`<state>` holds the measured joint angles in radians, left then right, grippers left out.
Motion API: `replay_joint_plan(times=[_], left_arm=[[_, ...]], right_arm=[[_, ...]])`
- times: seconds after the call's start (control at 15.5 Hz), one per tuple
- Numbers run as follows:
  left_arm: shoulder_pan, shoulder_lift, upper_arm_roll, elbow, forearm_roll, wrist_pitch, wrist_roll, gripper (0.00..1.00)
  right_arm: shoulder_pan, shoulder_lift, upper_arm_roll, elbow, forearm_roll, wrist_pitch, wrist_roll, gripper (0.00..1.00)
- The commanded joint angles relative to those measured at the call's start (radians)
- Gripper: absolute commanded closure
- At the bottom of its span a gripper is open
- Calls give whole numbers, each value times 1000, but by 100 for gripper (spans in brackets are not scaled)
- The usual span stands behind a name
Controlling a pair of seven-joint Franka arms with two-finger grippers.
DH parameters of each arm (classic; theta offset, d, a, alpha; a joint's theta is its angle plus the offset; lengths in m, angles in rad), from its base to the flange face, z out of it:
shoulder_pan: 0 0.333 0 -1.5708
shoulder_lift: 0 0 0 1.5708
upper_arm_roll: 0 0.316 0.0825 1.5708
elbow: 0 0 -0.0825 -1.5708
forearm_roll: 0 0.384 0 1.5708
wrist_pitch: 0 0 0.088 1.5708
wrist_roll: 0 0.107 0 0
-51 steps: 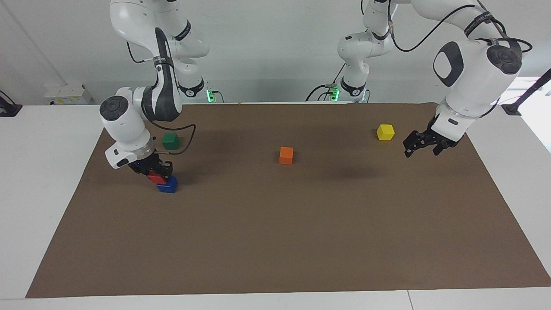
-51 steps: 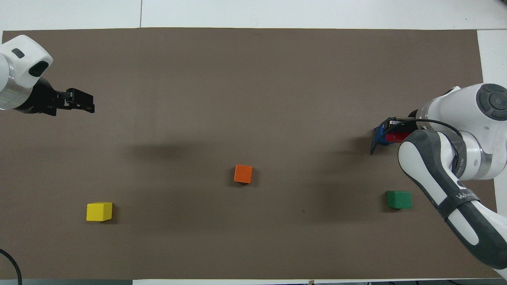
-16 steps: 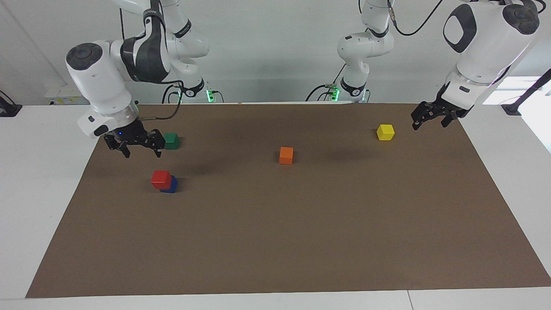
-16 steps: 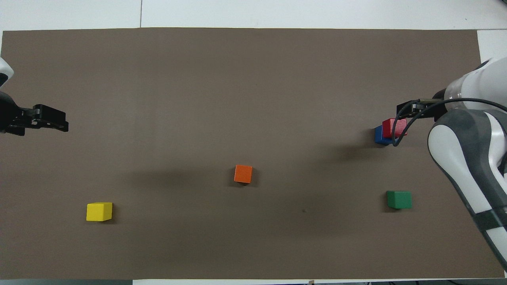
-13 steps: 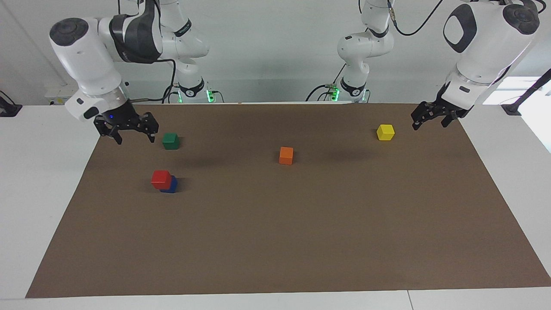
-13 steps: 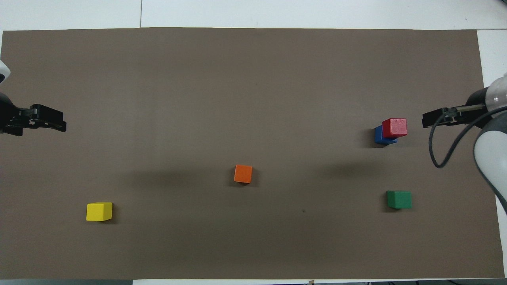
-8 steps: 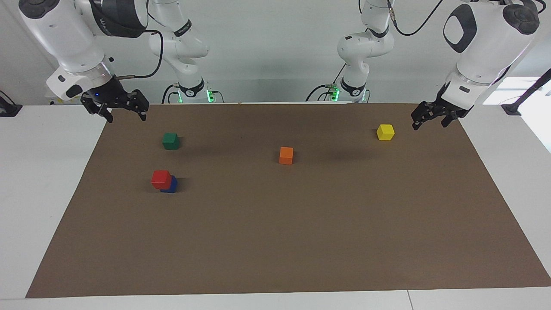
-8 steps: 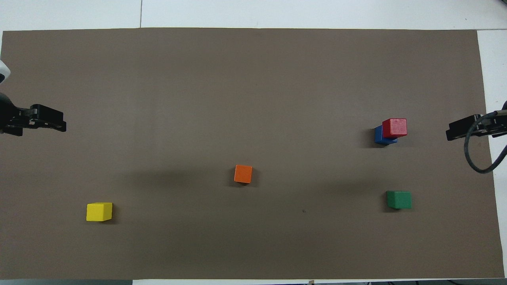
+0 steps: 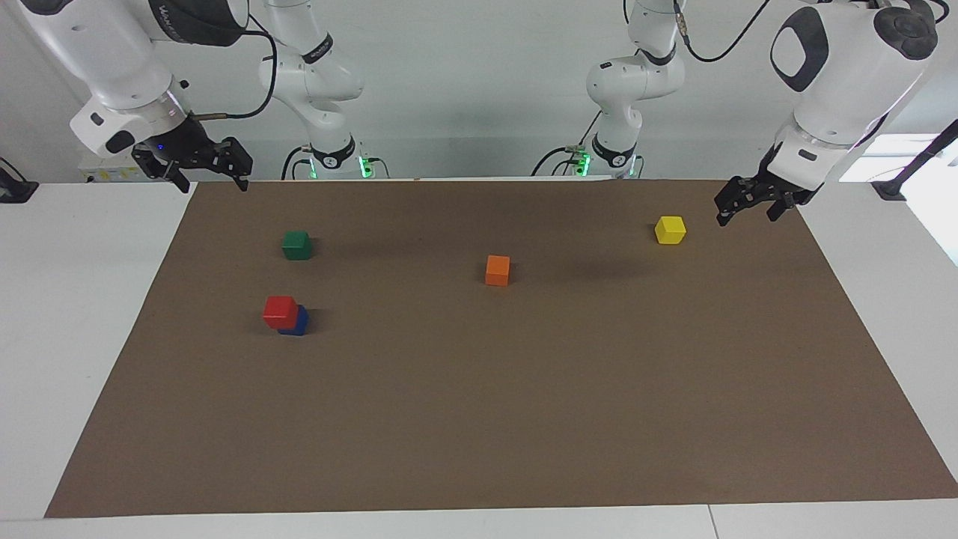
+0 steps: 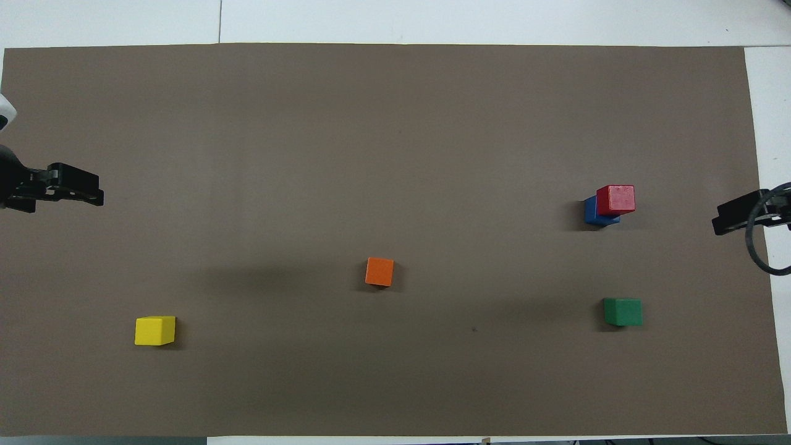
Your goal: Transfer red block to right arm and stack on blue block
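Note:
The red block (image 9: 280, 311) (image 10: 615, 199) rests on top of the blue block (image 9: 299, 323) (image 10: 591, 212), shifted a little off centre, toward the right arm's end of the brown mat. Nothing touches the stack. My right gripper (image 9: 213, 183) (image 10: 720, 224) hangs open and empty, raised over the mat's edge at its own end, well apart from the stack. My left gripper (image 9: 745, 217) (image 10: 93, 194) is open and empty too, waiting in the air over the mat's edge at the left arm's end, beside the yellow cube.
A green cube (image 9: 296, 245) (image 10: 622, 311) lies nearer to the robots than the stack. An orange cube (image 9: 497, 270) (image 10: 379, 271) sits mid-mat. A yellow cube (image 9: 670, 230) (image 10: 154, 330) lies toward the left arm's end. The brown mat (image 9: 524, 419) covers the white table.
The right gripper, open, has risen and drawn away from the stacked blocks out to the mat's edge. The stack has stayed put. The left arm has risen a little and shifted sideways.

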<state>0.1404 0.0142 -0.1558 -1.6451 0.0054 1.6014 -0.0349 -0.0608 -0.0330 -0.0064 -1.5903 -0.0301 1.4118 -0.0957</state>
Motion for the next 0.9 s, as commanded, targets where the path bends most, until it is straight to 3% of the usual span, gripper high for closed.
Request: replay_joint_plan(times=[0.0, 0.19, 0.84], left_arm=[[2, -13, -2, -5, 25, -9, 0, 0], [2, -13, -1, -5, 25, -9, 0, 0], [2, -13, -2, -5, 25, -9, 0, 0]], right_arm=[[-17, -4, 11, -5, -8, 21, 26, 0], [-14, -1, 11, -2, -5, 84, 56, 0], [-14, -2, 11, -7, -11, 87, 56, 0]])
